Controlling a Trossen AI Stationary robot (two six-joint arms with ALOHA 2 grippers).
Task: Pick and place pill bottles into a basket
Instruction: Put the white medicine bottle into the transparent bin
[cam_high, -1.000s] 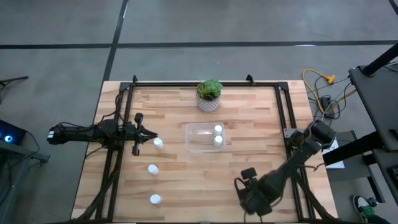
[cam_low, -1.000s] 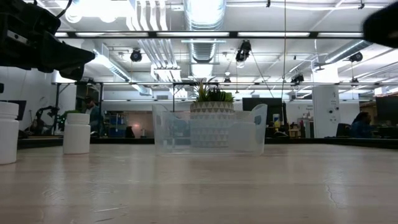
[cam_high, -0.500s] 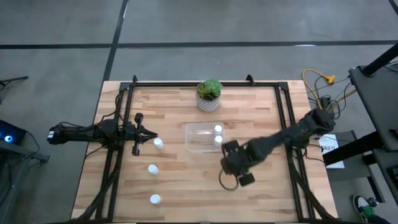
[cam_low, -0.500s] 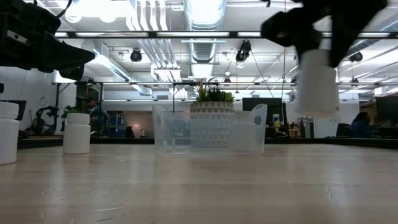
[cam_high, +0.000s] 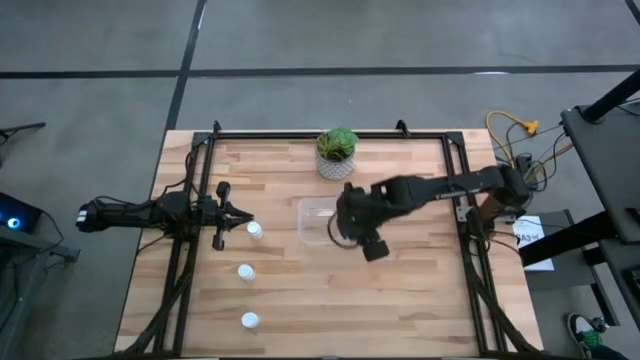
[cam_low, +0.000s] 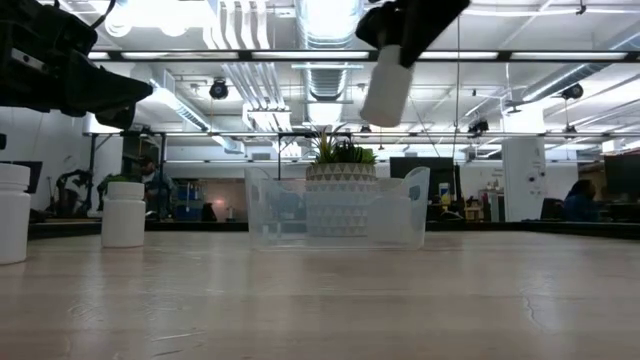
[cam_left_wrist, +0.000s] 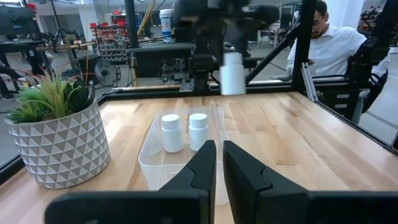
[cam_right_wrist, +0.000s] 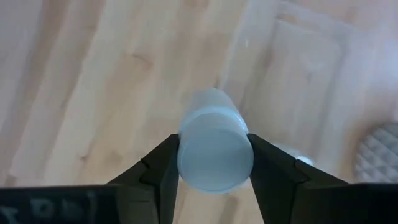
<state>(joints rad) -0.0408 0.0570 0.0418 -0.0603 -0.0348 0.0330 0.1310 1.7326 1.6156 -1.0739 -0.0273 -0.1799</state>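
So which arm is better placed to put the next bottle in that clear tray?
The right. Its gripper already holds a pill bottle in the air over the clear tray, which has two bottles inside. The left gripper sits at the table's left side, holding nothing.

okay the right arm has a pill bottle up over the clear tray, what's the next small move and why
Probably lower it. The right gripper is shut on the small white cylindrical pill bottle, held well above the clear plastic rectangular tray, where two bottles already stand. Releasing from that height might make it bounce out.
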